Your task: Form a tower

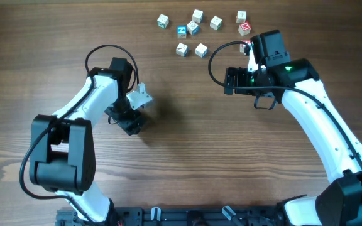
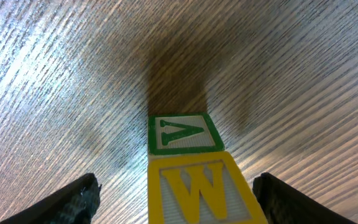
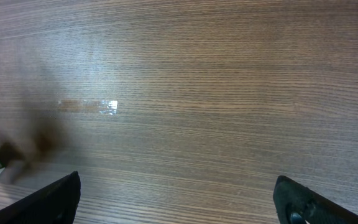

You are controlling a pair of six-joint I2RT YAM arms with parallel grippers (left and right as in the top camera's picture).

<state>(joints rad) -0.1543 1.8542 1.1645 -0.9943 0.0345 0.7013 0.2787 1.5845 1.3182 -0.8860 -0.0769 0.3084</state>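
Left claw is standing spread, its fingers flanking the tower without pinching it. The stack, a yellow-W cube above a green-edged cube, is apparently rising upright between them from the counter. Right claw, spread wide and empty, is hovering over bare wood, nearer the loose cubes lying well apart toward the far side, with open room between.
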